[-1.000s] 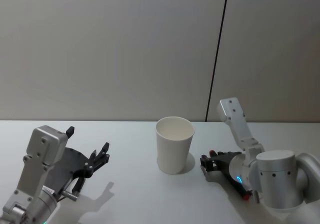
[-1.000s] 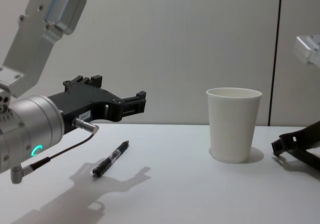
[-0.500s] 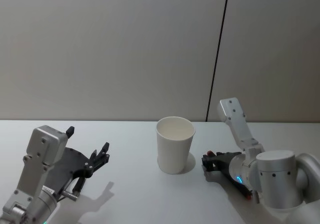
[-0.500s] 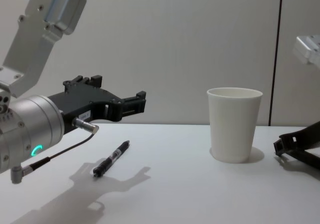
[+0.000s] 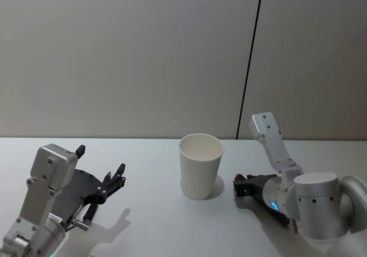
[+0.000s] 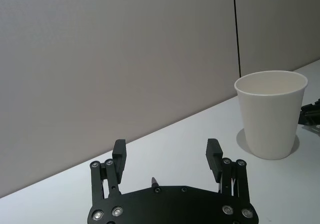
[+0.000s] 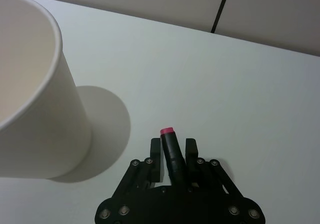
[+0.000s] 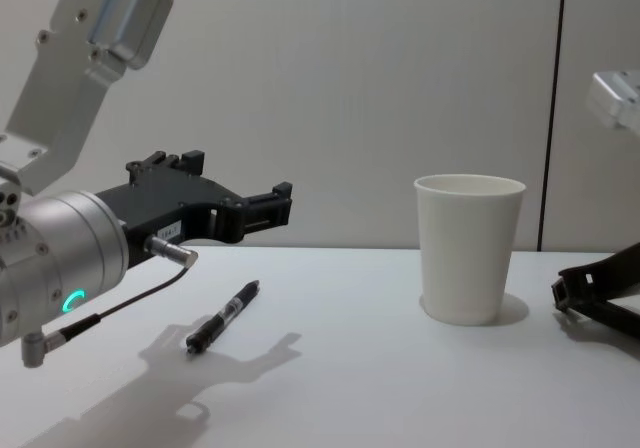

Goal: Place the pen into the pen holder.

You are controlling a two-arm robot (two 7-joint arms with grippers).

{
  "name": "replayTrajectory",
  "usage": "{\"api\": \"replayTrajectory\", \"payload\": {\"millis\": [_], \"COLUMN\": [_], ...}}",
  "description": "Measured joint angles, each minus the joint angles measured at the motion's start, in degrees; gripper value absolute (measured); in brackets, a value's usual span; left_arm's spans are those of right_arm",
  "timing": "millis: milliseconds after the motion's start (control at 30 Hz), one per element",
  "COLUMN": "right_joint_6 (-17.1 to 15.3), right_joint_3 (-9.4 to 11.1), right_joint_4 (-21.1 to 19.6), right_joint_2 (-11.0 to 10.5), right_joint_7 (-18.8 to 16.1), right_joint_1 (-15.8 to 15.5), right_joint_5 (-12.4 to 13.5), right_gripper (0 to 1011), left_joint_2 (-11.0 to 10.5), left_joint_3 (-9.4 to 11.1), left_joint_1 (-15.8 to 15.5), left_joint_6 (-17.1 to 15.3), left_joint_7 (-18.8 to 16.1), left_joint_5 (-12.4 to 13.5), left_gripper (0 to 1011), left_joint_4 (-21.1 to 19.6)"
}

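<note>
The white surface [image 5: 155,222] spreads from the robot to a grey wall. The left arm [image 5: 46,182] comes in at 8 o'clock in the head view and the right arm [image 5: 315,208] at 4 o'clock. The pen holder [image 5: 200,168], a plain white paper cup, stands upright near the middle of the surface with its mouth open to the top, and no pen shows above its rim. The left pincer [image 6: 166,151] hangs above the surface at 9 o'clock from the cup and well apart from it, its black fingers [image 6: 119,154] spread wide with nothing between them. The right pincer [image 7: 173,145] sits low at 3 o'clock from the cup, near it but not touching, and is closed narrow on a dark pink-tipped pen [image 7: 171,156], whose pink end pokes out just past the fingertips. In the chest view a black pen [image 8: 222,318] lies flat on the surface under the left pincer and clear of it, at 9 o'clock from the cup. It is slanted, with one end toward 1 o'clock and the other toward 7 o'clock.
</note>
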State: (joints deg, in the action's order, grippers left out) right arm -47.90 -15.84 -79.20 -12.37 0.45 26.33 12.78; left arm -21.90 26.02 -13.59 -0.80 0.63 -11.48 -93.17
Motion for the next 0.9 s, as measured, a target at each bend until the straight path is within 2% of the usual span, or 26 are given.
{"api": "replayTrajectory", "payload": {"millis": [567,900], "right_joint_6": [-0.04,-0.09], "right_joint_3": [0.00,-0.01], "right_joint_4": [0.00,-0.01], "right_joint_2": [0.00,0.00], "right_joint_7": [0.00,0.00], "right_joint_1": [0.00,0.00], "right_joint_5": [0.01,0.01], "right_gripper": [198,193], "left_joint_2": [0.00,0.00], "left_joint_3": [0.00,0.01], "left_joint_1": [0.00,0.00], "left_joint_6": [0.00,0.00], "left_joint_7": [0.00,0.00], "left_joint_5": [0.00,0.00], "left_gripper": [1004,1003], "left_joint_4": [0.00,0.00]}}
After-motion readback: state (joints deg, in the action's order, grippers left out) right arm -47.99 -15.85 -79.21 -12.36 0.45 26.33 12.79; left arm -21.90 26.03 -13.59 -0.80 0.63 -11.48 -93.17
